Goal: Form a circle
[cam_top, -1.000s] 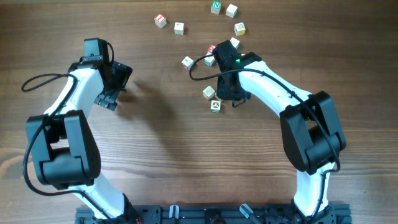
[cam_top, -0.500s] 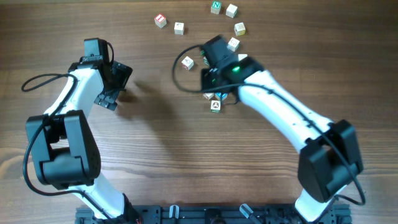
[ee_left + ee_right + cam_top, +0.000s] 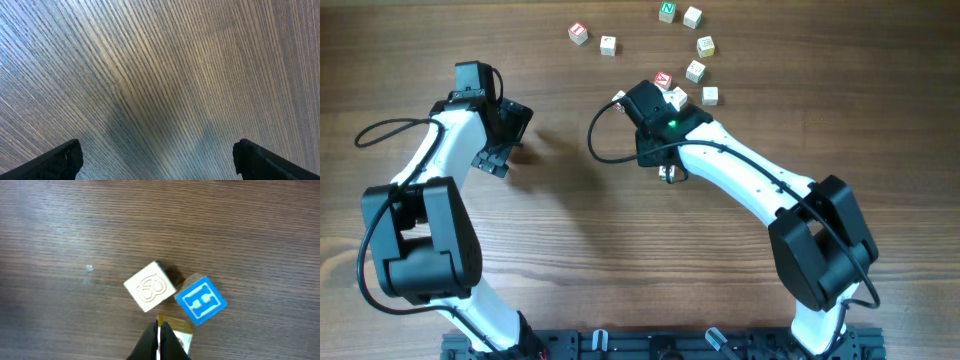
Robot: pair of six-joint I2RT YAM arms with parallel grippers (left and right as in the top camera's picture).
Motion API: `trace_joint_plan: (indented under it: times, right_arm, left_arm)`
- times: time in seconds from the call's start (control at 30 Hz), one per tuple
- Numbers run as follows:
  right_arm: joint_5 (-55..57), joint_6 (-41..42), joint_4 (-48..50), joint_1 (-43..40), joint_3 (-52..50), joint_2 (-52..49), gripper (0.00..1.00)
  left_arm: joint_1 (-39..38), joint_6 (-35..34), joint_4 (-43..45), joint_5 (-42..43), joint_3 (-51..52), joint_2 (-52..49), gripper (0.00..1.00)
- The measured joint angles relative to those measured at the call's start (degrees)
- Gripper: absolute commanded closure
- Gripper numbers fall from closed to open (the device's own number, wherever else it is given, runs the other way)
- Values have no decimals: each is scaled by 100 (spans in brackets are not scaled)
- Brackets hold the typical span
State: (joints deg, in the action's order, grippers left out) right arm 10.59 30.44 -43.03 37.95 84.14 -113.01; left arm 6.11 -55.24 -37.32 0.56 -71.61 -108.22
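No circle shows; its pieces are small pale wooden cubes. Several form a loose arc at the back, from a red-faced cube past a green-faced cube down to a plain cube. My right gripper is shut with nothing between its fingers. Its tips rest over the left edge of a yellowish cube. Just beyond lie a pale embossed cube and a blue H cube, close together. My left gripper hangs open over bare wood, far from every cube.
The right arm's wrist and cable cover part of the cube cluster from above; only one cube's edge peeks out below it. The wooden table stretches to the front and left.
The right arm has swung left, and its wrist now covers the cubes that lay in the open a second ago. The left arm has stayed still.
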Motion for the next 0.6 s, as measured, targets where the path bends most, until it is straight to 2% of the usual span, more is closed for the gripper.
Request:
trace_joint_plan:
  times: [0.6]
  right_arm:
    - [2, 20, 31, -76, -55, -188, 95]
  left_arm:
    - [0, 0, 0, 0, 0, 0, 0]
